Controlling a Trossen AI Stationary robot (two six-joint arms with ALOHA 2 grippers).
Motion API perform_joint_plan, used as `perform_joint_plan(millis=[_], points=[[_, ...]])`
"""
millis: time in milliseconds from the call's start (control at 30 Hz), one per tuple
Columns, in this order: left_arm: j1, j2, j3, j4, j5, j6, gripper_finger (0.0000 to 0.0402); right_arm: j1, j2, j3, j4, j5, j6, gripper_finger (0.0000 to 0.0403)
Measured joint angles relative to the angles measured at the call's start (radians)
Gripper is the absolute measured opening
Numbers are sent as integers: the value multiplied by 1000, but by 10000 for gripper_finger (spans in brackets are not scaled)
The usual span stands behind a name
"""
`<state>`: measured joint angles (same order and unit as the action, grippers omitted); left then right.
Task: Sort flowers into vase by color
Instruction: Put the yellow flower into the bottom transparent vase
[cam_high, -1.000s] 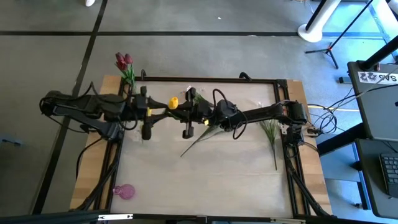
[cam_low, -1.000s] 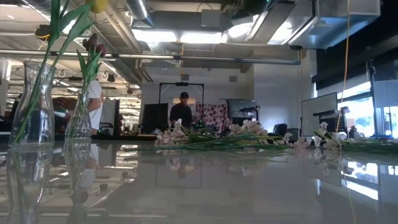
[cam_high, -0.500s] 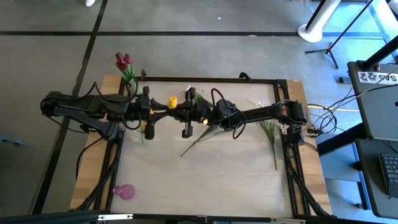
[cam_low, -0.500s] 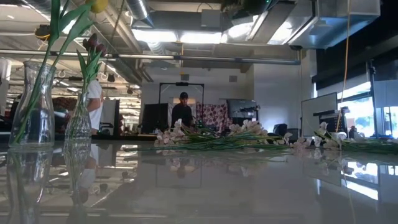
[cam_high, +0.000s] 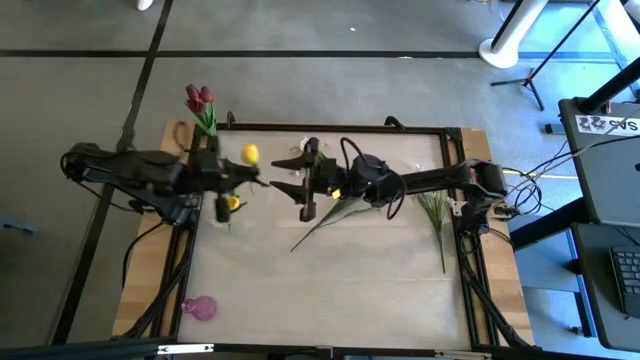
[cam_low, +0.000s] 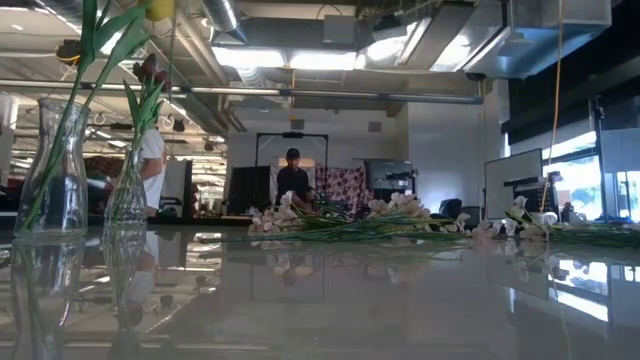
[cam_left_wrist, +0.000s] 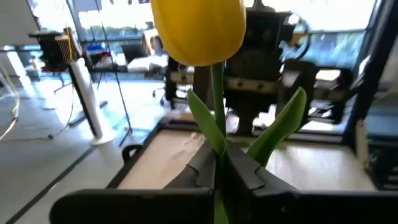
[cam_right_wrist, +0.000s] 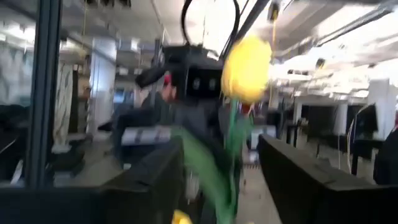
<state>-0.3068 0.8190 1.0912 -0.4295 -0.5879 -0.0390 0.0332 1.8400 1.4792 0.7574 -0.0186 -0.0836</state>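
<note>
A yellow tulip (cam_high: 249, 153) is held above the table's far left part by my left gripper (cam_high: 252, 176), which is shut on its green stalk; its bloom (cam_left_wrist: 199, 28) fills the top of the left wrist view. My right gripper (cam_high: 284, 172) faces it from the right, open, its fingers (cam_right_wrist: 155, 180) apart and clear of the tulip (cam_right_wrist: 247, 68). One glass vase (cam_low: 55, 170) holds another yellow tulip (cam_high: 232, 203), and a second vase (cam_low: 128, 190) holds dark red tulips (cam_high: 198, 98). Sprays of white blossoms (cam_low: 340, 220) lie on the table. My left gripper pinches the tulip's green stalk (cam_left_wrist: 217, 163) between its two fingers, a little below the bloom and where two leaves branch off. The fingers come roughly level from the table's left. The tulip is lifted clear of the table, its bloom beyond the fingertips.
Loose green stems (cam_high: 322, 222) lie at the table's middle, and another spray (cam_high: 437, 215) lies near the right edge. A pink object (cam_high: 200, 307) sits at the near left corner. A black frame (cam_high: 330, 128) runs around the tabletop. People stand in the room behind.
My left gripper has shut on the yellow tulip's stalk and drawn back toward the table's left edge with it. My right gripper has opened and let the tulip go. The bloom has shifted left and a little toward the far edge.
</note>
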Motion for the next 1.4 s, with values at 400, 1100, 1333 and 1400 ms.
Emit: perform_joint_plan(millis=[400,1100,1333,1400], points=[[-81,-361,0,-37,103,68,5,0,-32,0,-202,44,2,256],[-81,-454,-58,-130,344,-101,6,0,-32,0,-217,113,26,248],[-81,-444,10,-250,360,-150,6,0,-32,0,-223,115,26,248],[-81,-447,19,-280,360,-154,6,0,-32,0,-235,115,27,248]])
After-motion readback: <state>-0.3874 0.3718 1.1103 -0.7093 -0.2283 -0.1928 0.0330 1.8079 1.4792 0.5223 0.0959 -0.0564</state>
